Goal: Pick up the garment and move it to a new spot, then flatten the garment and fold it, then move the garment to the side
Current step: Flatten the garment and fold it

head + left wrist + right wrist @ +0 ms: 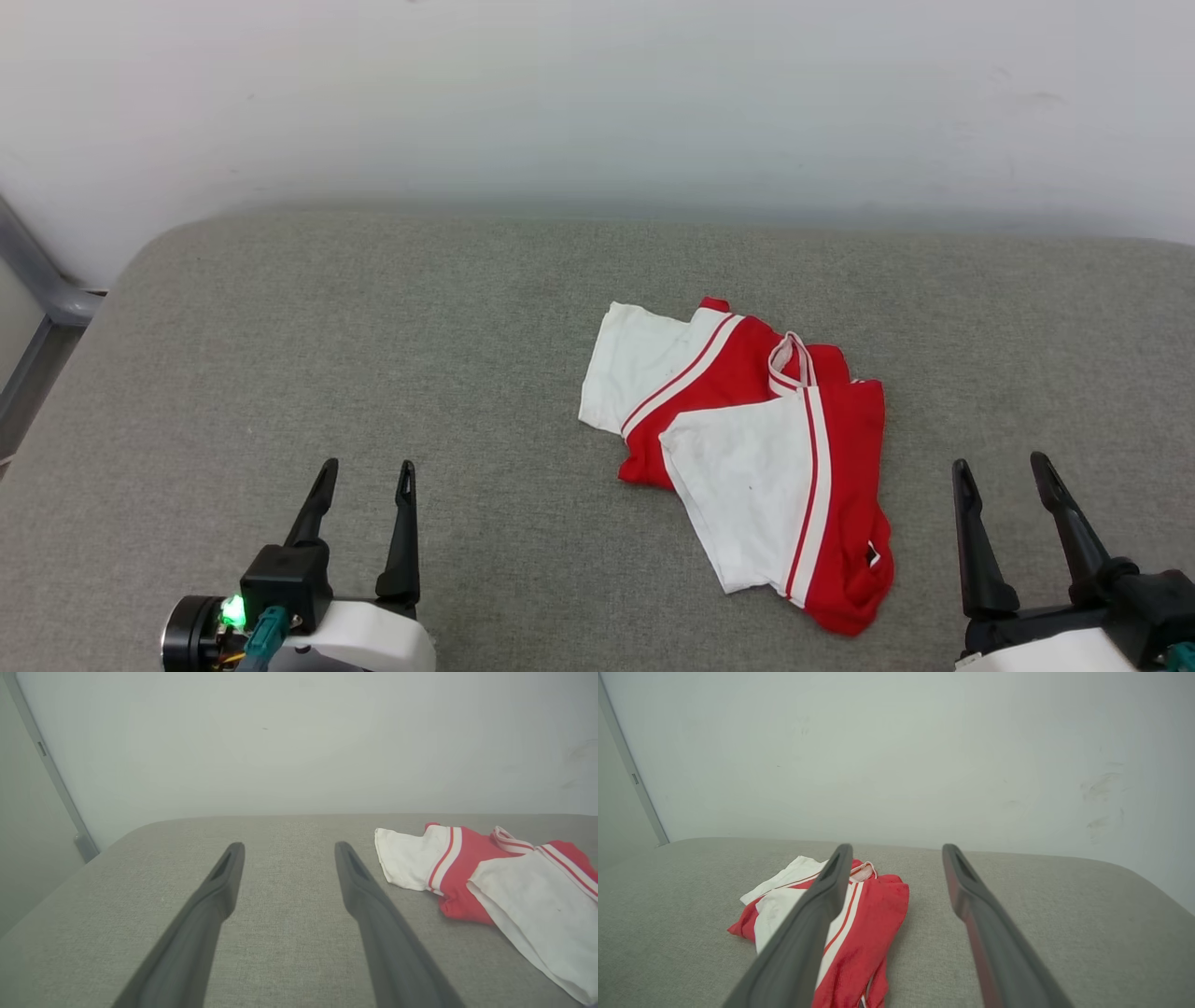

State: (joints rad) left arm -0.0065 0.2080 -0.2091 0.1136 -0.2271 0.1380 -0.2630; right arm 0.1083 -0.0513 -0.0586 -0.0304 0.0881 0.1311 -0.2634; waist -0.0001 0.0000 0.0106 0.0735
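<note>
Both stand wide open and empty: the left gripper (pixel 366 469) and the right gripper (pixel 1001 464), low over the grey cushion (pixel 327 327). The garment (pixel 747 448) lies bunched between them, ahead of both and nearer the right one, touching neither. By the look of it no step is done; lifting, flattening, folding and setting aside all remain. Its long axis runs diagonally, far end toward the left gripper's side, near end toward the right's, collar away.

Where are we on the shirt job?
Done: nothing visibly; the garment lies bunched, sleeves overlapping, on the grey cushion. In hand: nothing; left gripper and right gripper rest clear of it, jaws open and empty. Left: pick, move, flatten, fold, set aside.
</note>
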